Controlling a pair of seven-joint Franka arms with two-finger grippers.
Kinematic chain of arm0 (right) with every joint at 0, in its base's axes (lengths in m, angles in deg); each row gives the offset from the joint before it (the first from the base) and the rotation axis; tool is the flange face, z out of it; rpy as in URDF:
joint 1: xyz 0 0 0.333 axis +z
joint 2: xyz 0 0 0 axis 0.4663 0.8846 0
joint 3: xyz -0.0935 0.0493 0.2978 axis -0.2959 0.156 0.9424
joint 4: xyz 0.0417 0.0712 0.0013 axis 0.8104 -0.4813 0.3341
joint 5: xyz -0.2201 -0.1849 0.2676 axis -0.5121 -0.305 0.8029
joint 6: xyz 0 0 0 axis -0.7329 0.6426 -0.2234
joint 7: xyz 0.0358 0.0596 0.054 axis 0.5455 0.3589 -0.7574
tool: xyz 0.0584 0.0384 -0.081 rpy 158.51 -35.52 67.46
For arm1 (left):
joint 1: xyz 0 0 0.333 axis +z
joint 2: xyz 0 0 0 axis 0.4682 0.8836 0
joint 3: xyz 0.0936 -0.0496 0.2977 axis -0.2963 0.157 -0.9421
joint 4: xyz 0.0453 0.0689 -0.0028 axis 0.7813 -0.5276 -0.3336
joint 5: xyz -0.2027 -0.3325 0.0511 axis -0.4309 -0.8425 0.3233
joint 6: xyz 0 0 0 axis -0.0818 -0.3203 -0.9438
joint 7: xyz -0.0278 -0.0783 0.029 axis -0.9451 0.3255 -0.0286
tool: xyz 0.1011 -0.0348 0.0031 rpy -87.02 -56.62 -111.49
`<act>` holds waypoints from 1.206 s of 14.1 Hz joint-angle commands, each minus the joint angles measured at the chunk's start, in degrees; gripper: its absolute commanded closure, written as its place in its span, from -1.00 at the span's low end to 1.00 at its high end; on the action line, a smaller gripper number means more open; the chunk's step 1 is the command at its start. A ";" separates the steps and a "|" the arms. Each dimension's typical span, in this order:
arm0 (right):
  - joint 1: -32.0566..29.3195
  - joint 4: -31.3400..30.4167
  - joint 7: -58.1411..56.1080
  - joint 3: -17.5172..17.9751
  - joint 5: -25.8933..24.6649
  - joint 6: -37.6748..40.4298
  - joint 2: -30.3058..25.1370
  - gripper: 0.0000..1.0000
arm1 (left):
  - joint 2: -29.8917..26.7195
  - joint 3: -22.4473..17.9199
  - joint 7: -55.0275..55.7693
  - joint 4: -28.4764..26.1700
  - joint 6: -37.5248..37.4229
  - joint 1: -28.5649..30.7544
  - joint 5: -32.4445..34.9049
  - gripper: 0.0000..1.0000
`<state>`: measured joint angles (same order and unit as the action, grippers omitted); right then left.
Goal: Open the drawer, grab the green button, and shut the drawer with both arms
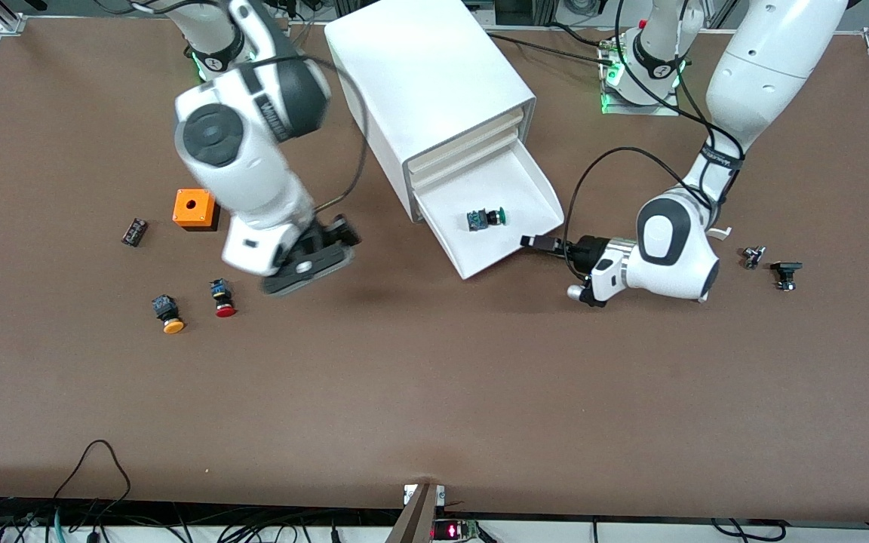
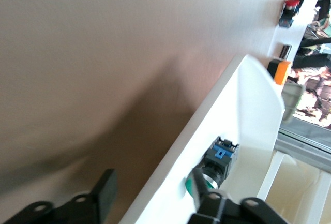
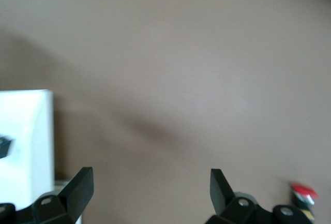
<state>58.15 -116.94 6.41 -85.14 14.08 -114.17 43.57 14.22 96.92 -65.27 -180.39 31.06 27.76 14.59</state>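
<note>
Right gripper: fingers spread wide apart, nothing between them, over bare table.
Table: brown, a soft shadow across it.
Drawer: white wall at frame edge, beside one finger.
Dark item: inside drawer, mostly cut off.
Red-capped button: on table by the second finger.

Even overhead light on brown matte tabletop; no hard glare there. My right arm's big white jointed forearm motion-smeared in front view, soft shadow under it toward table's middle. Right wrist view hazy, tabletop washed pale. Left wrist view: white plastic pulled-out bottom drawer overexposed at its rim, my black fingertips soft-focused, broad diffuse shadow across tabletop.
</note>
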 commanded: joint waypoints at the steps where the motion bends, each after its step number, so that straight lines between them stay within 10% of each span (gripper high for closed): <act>1: 5.05 8.27 -5.56 -0.27 0.20 -0.10 6.20 -1.00 | -10.49 -1.94 0.78 1.16 -0.22 3.58 12.54 -1.00; 8: 14.19 8.01 -22.52 0.08 -1.12 -0.09 8.13 -1.00 | -38.18 -5.99 1.74 3.90 -12.58 8.52 41.30 -1.00; 17: 18.60 8.36 -30.97 -0.01 -1.12 -8.43 16.12 -1.00 | -40.93 -5.30 12.55 4.60 -18.95 7.11 50.66 -1.00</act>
<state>75.25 -110.37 -23.32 -84.76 13.56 -121.12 57.52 -26.55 91.52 -54.58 -176.22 12.02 36.09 63.31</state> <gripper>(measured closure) 0.000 0.000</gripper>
